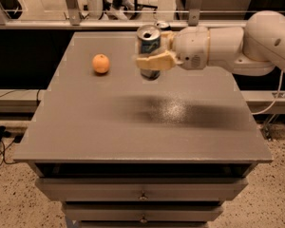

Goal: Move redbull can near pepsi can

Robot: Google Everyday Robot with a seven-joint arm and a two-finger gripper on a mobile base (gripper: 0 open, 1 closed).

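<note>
Silver-and-blue redbull can, upright, was clamped in the gripper, fingers closed on it, off the table. Just behind the gripper sat the pepsi can; short rearward carry judged sufficient.

Shiny metal redbull can in matt cream plastic gripper above matt grey table

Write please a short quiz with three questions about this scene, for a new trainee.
1. True or false: the gripper is shut on the redbull can.
2. What lies on the table, left of the held can in the camera view? A) an orange B) a bowl C) a sponge
3. Fill in: the pepsi can stands near the table's ___ edge, mostly hidden behind the held can.
Key: 1 true; 2 A; 3 far.
</note>
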